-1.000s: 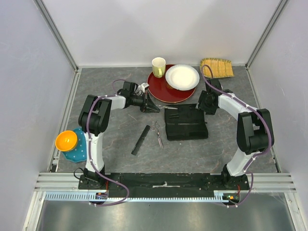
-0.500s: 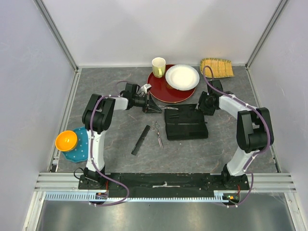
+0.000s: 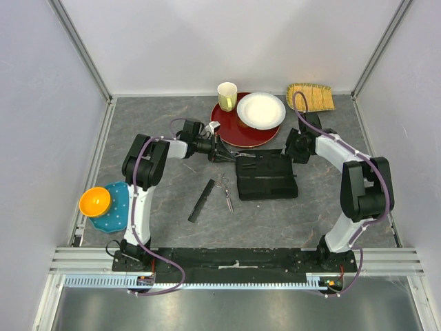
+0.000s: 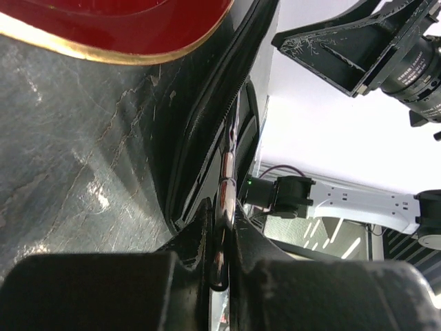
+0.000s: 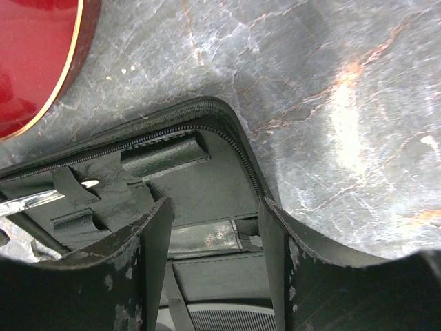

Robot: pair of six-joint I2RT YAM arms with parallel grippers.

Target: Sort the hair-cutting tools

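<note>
- Two pincers are at the black case [image 3: 269, 181], one at each far corner.
- Left pincer [image 3: 227, 155] is at the far left corner of the case, right by the red plate [image 3: 231, 132].
- Its jaws are squeezed narrow on a thin, shiny pair of scissors, the held scissors [image 4: 226, 172].
- From the left wrist, that silver strip sticks out past the fingers [image 4: 186, 265] and runs along the case edge [image 4: 207, 103].
- From above, the held scissors [image 3: 247, 154] lie on the far left part of the case, pointing away from the left pincer toward the right one.
- From the right wrist, the silver tip [image 5: 27, 200] is tucked under a strap inside the case [image 5: 207, 179].
- Right pincer [image 5: 213, 203] is over the far right corner of the case.
- Its jaws stand wide with the inside of the case showing between them. It holds nothing that I can see, and I cannot tell if the fingers [image 5: 148, 255] touch the case.
- Loose scissors [image 3: 224, 189] lie flat on the table [image 3: 172, 186], just left of the case. They are nearer the arm bases than the left pincer and well apart from both pincers.
- Long black comb [image 3: 202, 201] lies slanted just left of the loose scissors, also well apart from both pincers.
</note>
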